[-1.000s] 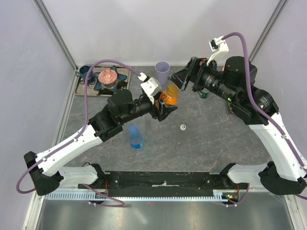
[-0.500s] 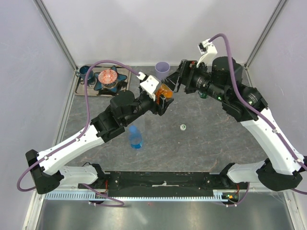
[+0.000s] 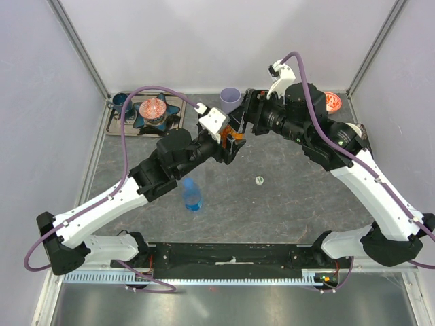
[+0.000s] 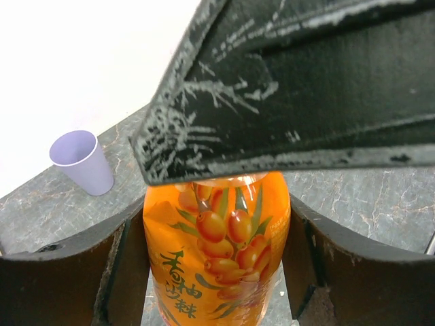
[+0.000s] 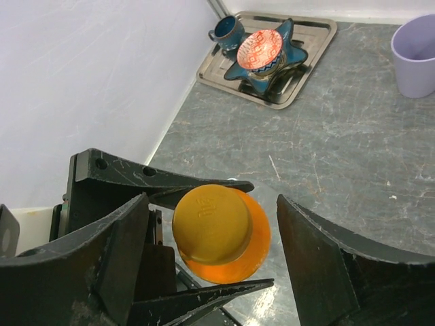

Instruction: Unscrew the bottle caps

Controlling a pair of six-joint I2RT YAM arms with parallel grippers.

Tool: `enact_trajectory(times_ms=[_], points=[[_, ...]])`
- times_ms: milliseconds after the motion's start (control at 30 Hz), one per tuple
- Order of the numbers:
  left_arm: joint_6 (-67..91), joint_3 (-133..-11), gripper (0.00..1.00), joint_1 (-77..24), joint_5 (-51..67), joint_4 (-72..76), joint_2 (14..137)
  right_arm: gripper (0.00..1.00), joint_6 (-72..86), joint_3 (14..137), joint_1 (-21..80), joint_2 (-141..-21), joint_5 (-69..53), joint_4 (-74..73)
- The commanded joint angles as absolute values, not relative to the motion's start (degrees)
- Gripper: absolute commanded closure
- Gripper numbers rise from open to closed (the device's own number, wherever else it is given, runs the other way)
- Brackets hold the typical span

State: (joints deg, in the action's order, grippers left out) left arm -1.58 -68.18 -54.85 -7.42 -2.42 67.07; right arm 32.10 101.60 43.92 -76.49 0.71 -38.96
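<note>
Left tool point(image 4: 217, 261): clenched on the orange bottle point(image 4: 217, 251), one matte black finger against each side of the body, holding it off the counter point(image 3: 306, 197). The bottle is short, with smooth, glossy walls. Its printed label shows round orange berries with green leaves.

Right tool point(image 5: 212, 210): released. Its wide, wedge-shaped fingers, black and heavily scuffed with pale scratches, straddle the orange cap point(image 5: 212, 226) with a gap on either side, so there is no contact. The cap is round, flat-topped, matte plastic, and sits on the bottle neck. From the left wrist, one scratched right finger hides the cap.

The overhead view places the bottle at mid-back of the counter, between the two wrists and just in front of the lilac cup point(image 3: 230, 97), a plain tapered cup standing upright.

The counter is a grey surface with a stone pattern and pale veins.

Blue bottle point(image 3: 192, 195): translucent plastic, on the counter near the left forearm; I cannot tell whether it is upright or lying down. White-and-green cap point(image 3: 259, 180): a small disc lying loose on the counter, apart from any bottle.

Back left corner: a rectangular metal tray point(image 5: 312, 37) carries a dark blue star-shaped dish point(image 5: 265, 58).
</note>
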Motion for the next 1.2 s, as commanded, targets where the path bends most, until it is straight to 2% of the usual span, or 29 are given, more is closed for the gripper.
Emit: enact_trajectory(times_ms=[0, 200, 567, 600, 633, 700, 733, 800, 933, 1033, 1133, 1167], points=[[-3.87, -67.94, 0.63, -55.28, -8.35, 1.14, 66.88, 0.17, 31.2, 101.51, 44.21, -75.15, 4.57, -35.86], [-3.87, -67.59, 0.63, -55.28, -8.35, 1.14, 66.8, 0.2, 30.67, 101.34, 44.21, -74.97, 4.66, -35.86], [-3.87, -67.85, 0.63, -55.28, -8.53, 1.23, 66.53, 0.48, 30.67, 98.62, 44.21, -74.44, 3.16, -35.16], [-3.87, -67.76, 0.63, -55.28, -8.53, 1.23, 66.53, 0.52, 30.5, 98.18, 44.21, -74.1, 3.34, -35.07], [-3.87, -67.76, 0.63, -55.28, -8.44, 1.23, 66.36, 0.62, 30.32, 97.83, 44.12, -73.83, 3.6, -35.07], [-3.69, -67.68, 0.63, -55.28, -8.09, 1.32, 66.18, 0.75, 30.06, 97.12, 44.21, -73.13, 4.57, -35.07], [-3.69, -67.59, 0.63, -55.28, -7.91, 1.23, 66.01, 0.89, 29.8, 96.95, 44.21, -72.86, 4.92, -35.16], [-3.52, -67.33, 0.63, -55.28, -6.42, 1.23, 65.66, 1.0, 28.83, 96.68, 44.21, -72.25, 5.54, -35.42], [-2.38, -67.76, 0.67, -55.2, -0.28, 0.36, 64.08, 1.0, 25.58, 96.07, 44.12, -70.67, 4.22, -35.33], [-1.24, -69.42, 0.68, -54.67, 9.03, -2.28, 63.46, 1.0, 22.07, 95.71, 44.21, -68.73, 2.38, -34.54], [2.61, -70.92, 0.69, -52.48, 24.04, -3.51, 63.02, 1.0, 17.94, 96.06, 44.21, -66.8, -2.26, -34.02], [3.94, -71.36, 0.69, -51.6, 32.78, -3.34, 63.19, 1.0, 17.23, 96.06, 44.21, -66.36, -3.59, -33.75]])
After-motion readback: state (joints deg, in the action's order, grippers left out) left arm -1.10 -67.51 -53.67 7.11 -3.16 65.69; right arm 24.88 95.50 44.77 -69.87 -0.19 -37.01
